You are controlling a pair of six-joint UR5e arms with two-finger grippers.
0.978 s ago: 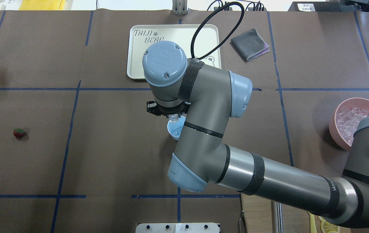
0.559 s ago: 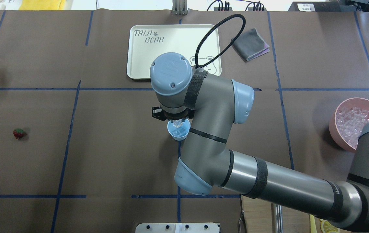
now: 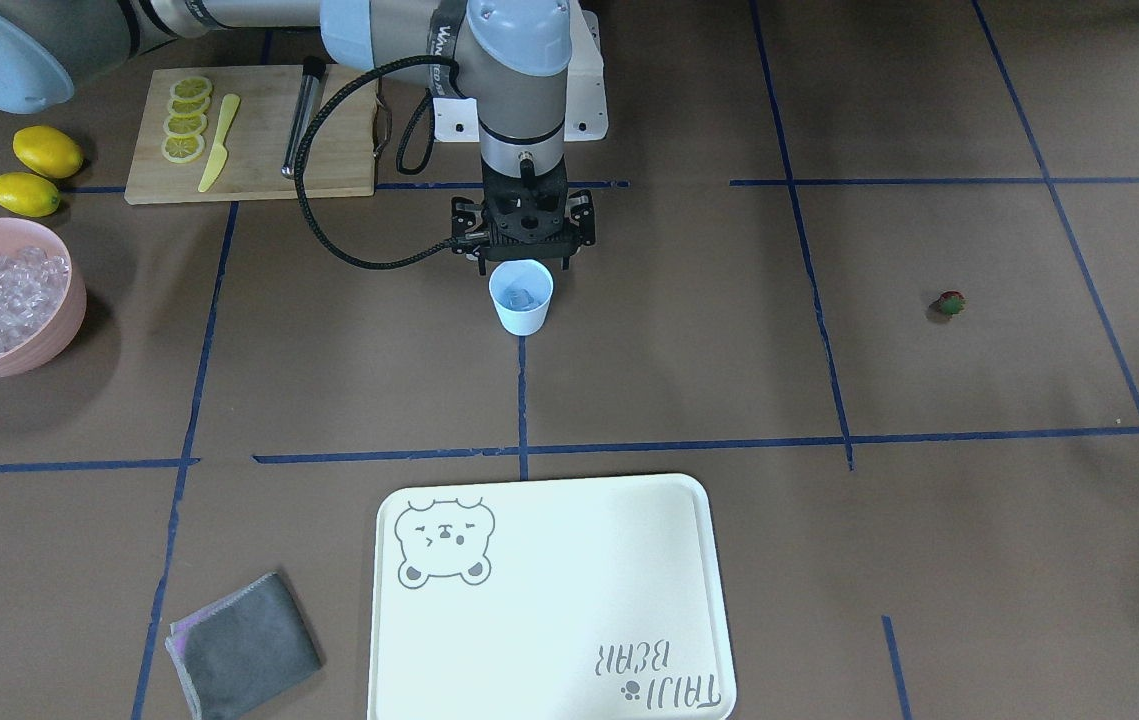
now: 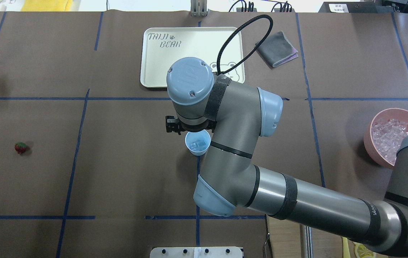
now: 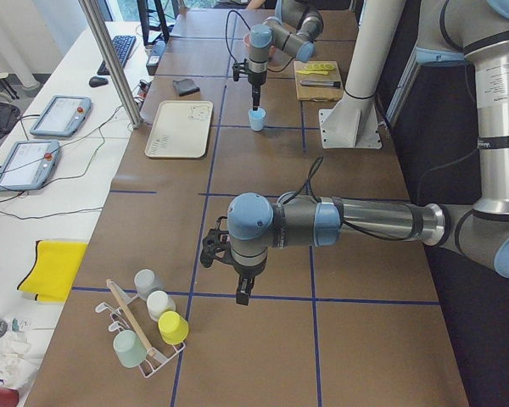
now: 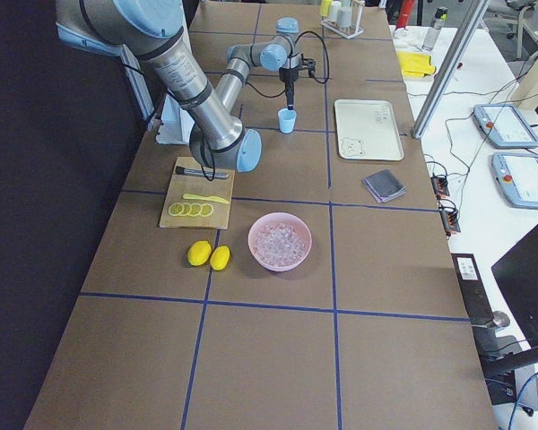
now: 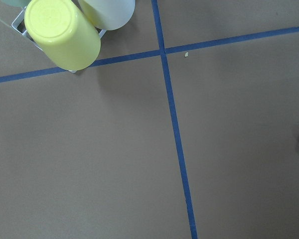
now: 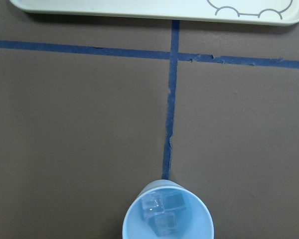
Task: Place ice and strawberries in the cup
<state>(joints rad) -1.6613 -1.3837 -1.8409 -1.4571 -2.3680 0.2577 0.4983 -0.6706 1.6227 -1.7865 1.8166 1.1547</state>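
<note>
clear ice cubes [image 8: 164, 212], pale cup [image 8: 198, 225] (upright)

Grey arms [image 4: 236, 122] carry pale blue joint caps [image 4: 189, 78], black straps [image 4: 216, 95] and a looping black cable [image 4: 271, 24].

We read "TAIJI BEAR" in grey capitals, beside a small paw print, in one corner of the cream tray [image 4: 193, 46].

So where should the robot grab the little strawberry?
The strawberry is tiny and lies low on the flat table, with nothing beside it. So it is probably best to come straight down from above and pinch its red body at the widest part, not the green cap.
</note>
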